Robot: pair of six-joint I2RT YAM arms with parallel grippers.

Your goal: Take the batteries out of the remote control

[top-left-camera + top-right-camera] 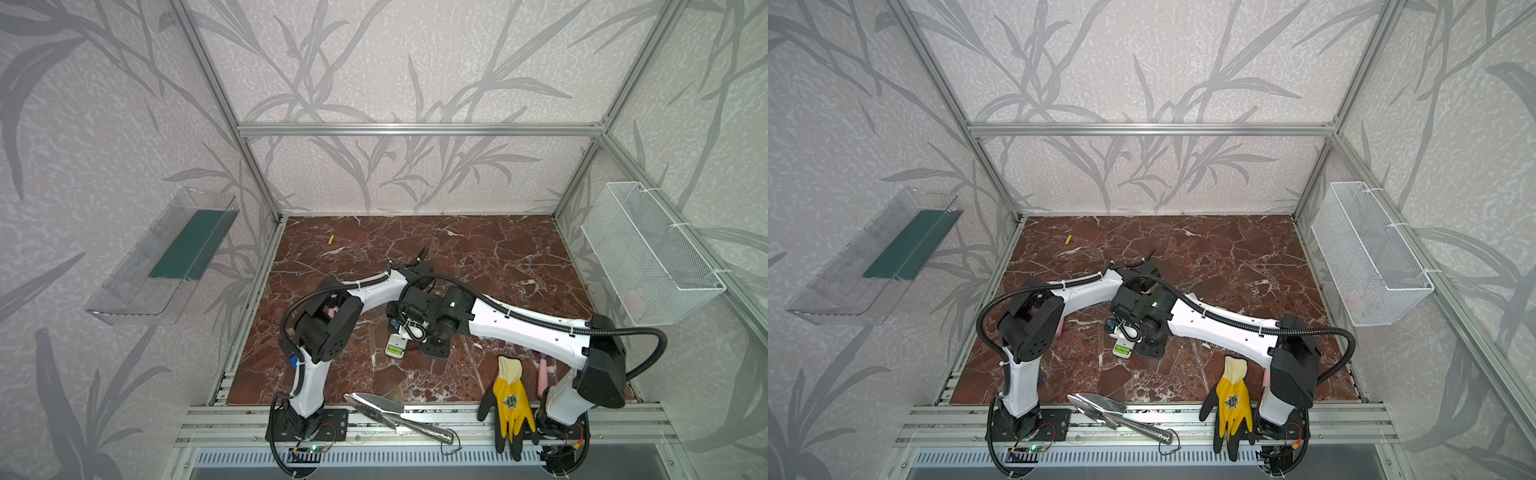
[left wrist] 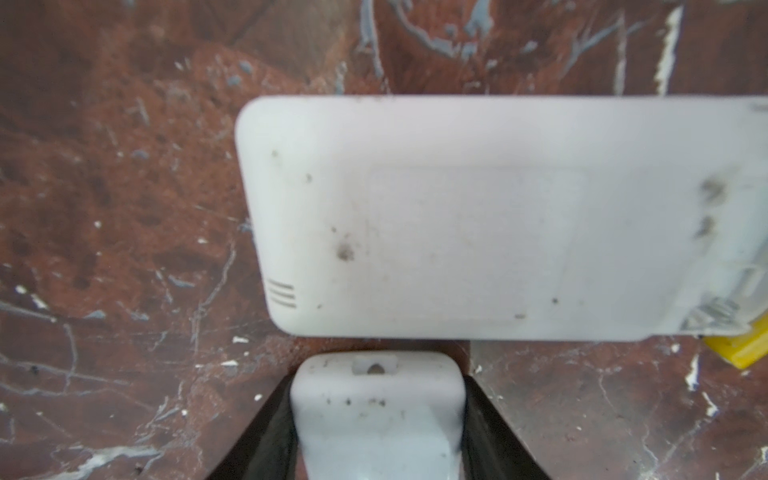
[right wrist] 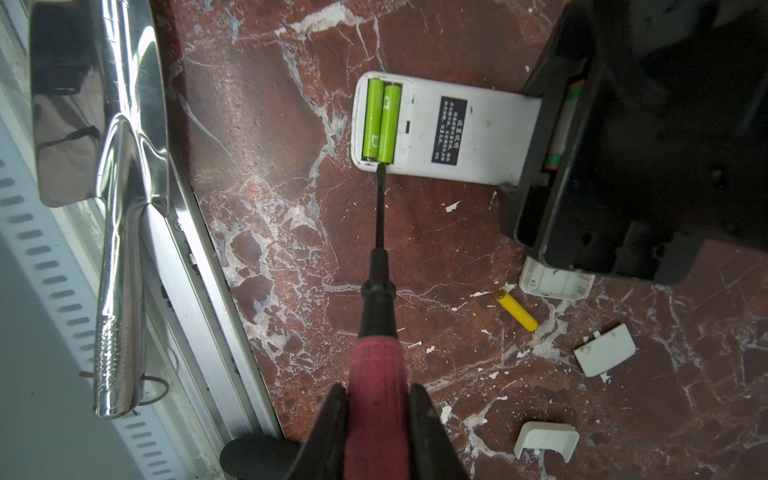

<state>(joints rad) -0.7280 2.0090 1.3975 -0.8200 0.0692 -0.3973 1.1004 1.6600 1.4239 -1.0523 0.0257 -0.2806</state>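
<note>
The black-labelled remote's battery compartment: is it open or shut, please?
Open: the right wrist view shows no cover on the white remote, and two lime green batteries lie exposed in its compartment.

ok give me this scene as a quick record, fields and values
right hand: shut on screwdriver
screwdriver tip: at the end of the green batteries
green batteries: two, side by side in the open remote
yellow battery: loose on the table
far yellow battery: loose near the back left corner
cover: off, lying on the table
left hand: gripping the open remote beside a second remote
</note>
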